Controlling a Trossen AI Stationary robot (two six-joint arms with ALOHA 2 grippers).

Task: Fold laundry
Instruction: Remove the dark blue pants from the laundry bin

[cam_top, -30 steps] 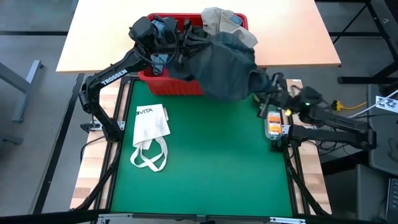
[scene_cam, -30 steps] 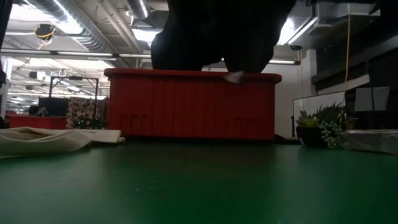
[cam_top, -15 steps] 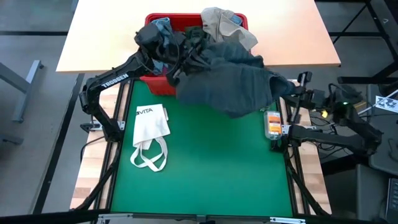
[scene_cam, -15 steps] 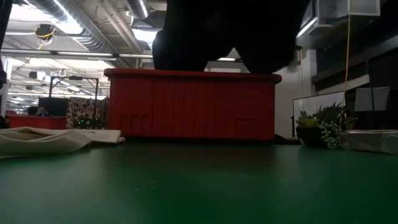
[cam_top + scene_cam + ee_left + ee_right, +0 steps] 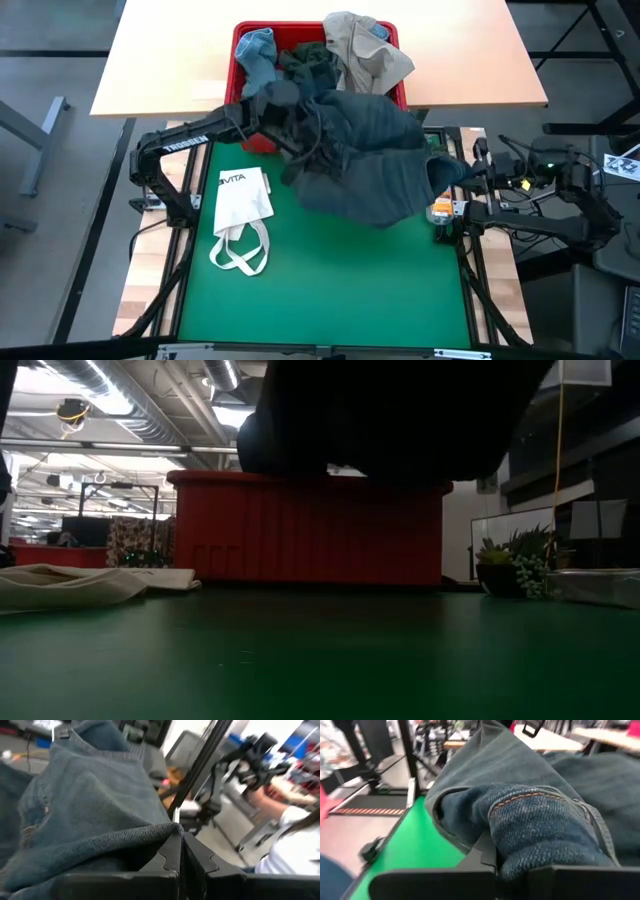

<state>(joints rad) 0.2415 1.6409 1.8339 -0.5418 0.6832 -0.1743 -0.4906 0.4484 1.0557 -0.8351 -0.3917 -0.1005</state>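
Two end effectors, both clamped on one pair of dark jeans held above the green bench: left end effector near the red bin, right end effector at the bench's right edge. Bin holds three garments: light blue piece, beige piece, dark green-grey piece. One white tote bag lies flat.

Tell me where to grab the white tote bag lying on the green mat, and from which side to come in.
Grip the white tote bag at its loop handles, which lie spread flat on the green mat at the bag's near end. Come straight down from above: the bag lies flat, so only the loops give loose cloth to pinch. Both hands are busy, the left hand and right hand each shut on the jeans.
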